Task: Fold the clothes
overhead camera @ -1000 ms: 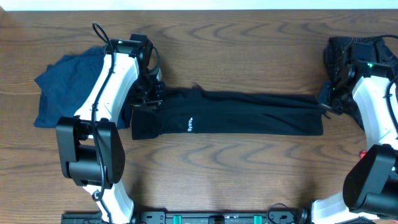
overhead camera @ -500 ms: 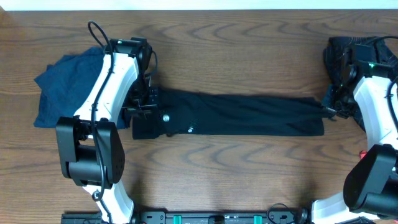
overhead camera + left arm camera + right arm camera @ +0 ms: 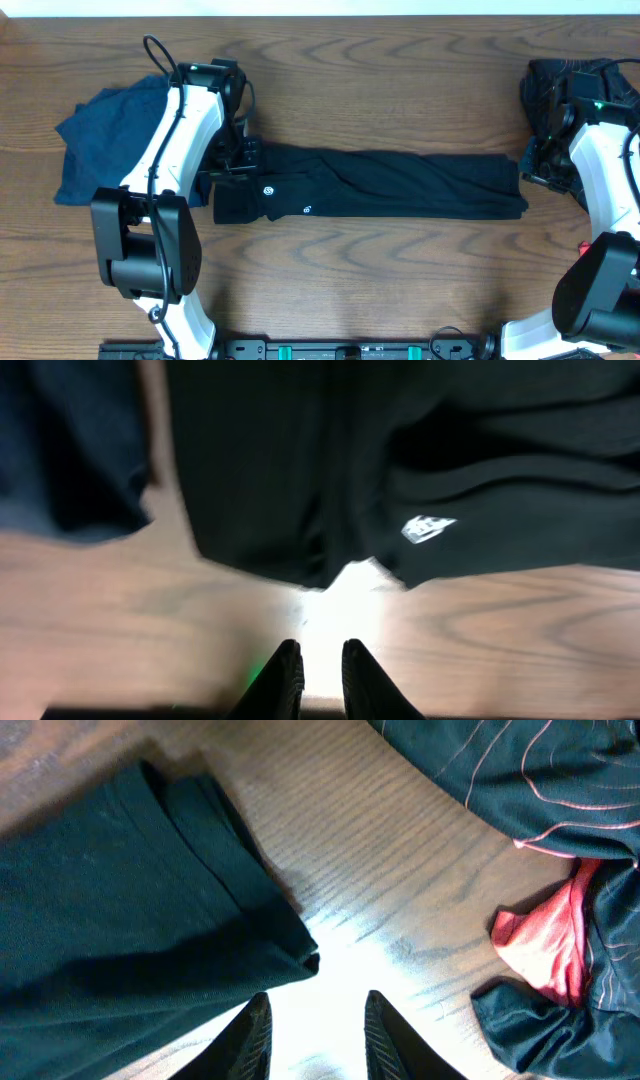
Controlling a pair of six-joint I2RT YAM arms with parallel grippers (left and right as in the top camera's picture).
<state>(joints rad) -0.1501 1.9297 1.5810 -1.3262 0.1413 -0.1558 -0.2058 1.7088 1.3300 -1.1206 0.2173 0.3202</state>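
The long black trousers [image 3: 400,185] lie flat across the table's middle, waist to the left, with two small white logos [image 3: 268,190] near the waist. My left gripper [image 3: 238,165] hangs at the waist end. In the left wrist view its fingers [image 3: 320,660] stand slightly apart over bare wood with nothing between them, just short of the trousers' edge [image 3: 300,480] and a logo [image 3: 428,528]. My right gripper [image 3: 530,172] is at the leg end, open and empty [image 3: 315,1020], with the leg hem [image 3: 150,920] beside its left finger.
Navy blue pieces [image 3: 100,140] lie heaped at the left, also in the left wrist view [image 3: 60,440]. A black piece with thin red lines [image 3: 585,75] lies at the far right [image 3: 520,770], with a red-pink cloth [image 3: 545,940] beside it.
The trousers' upper layer has come down flat and a second logo now shows near the waist. Both grippers have let go of the cloth ends.
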